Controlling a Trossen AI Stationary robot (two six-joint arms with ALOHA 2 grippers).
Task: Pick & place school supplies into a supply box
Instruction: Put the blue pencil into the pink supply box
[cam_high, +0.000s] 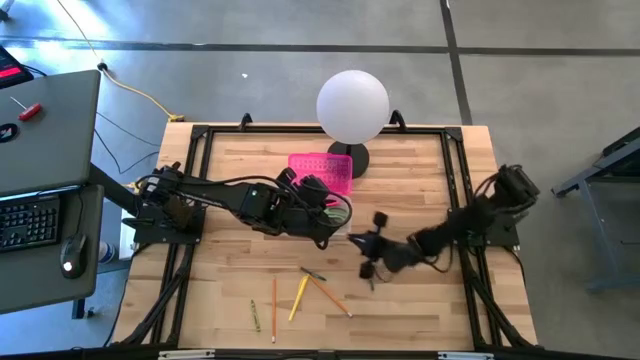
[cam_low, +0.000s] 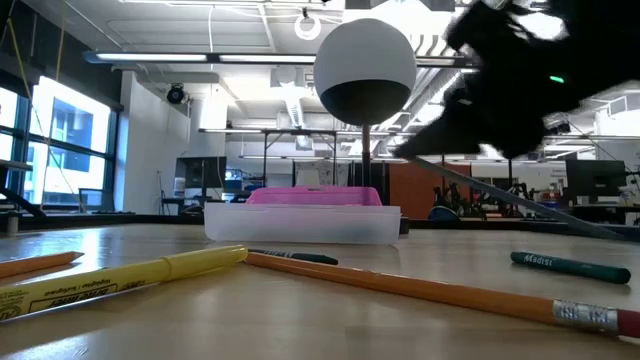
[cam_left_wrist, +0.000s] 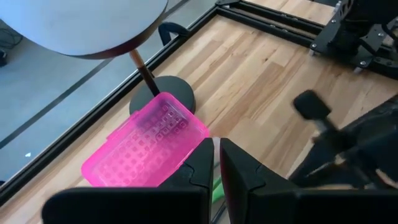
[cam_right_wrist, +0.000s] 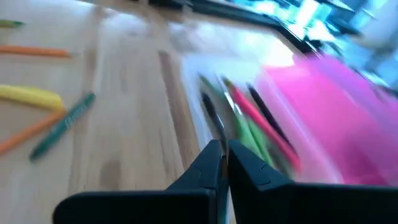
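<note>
The supply box sits mid-table by the lamp's foot, its pink dotted lid (cam_high: 322, 170) (cam_left_wrist: 149, 146) open beside the clear base (cam_low: 300, 225). Dark, green and pink pens (cam_right_wrist: 249, 127) lie in the base. My left gripper (cam_high: 340, 214) (cam_left_wrist: 216, 152) hovers over the base, slightly open. Green shows in the slit between its fingers, and I cannot tell whether it is held. My right gripper (cam_high: 352, 238) (cam_right_wrist: 224, 150) comes at the box from the table's right, shut on a thin pencil (cam_low: 540, 205). A yellow marker (cam_high: 298, 297), orange pencils (cam_high: 330, 296) and a green pen (cam_low: 570, 265) lie on the near table. My right gripper pinches the thin pencil between its two fingers. The blurred fingers hide which part of it they are on. The pencil is lifted clear, and its free length (cam_low: 580, 222) slants down below the gripper. A dark streak (cam_right_wrist: 211, 118) runs out from the fingertips toward the box.
A white globe lamp (cam_high: 352, 105) stands on a black foot (cam_high: 352, 158) just beyond the box. A thin orange pencil (cam_high: 273, 305) and a green pencil (cam_high: 255, 315) lie near the table's near-left edge. A black frame (cam_high: 460, 180) rims the table.
</note>
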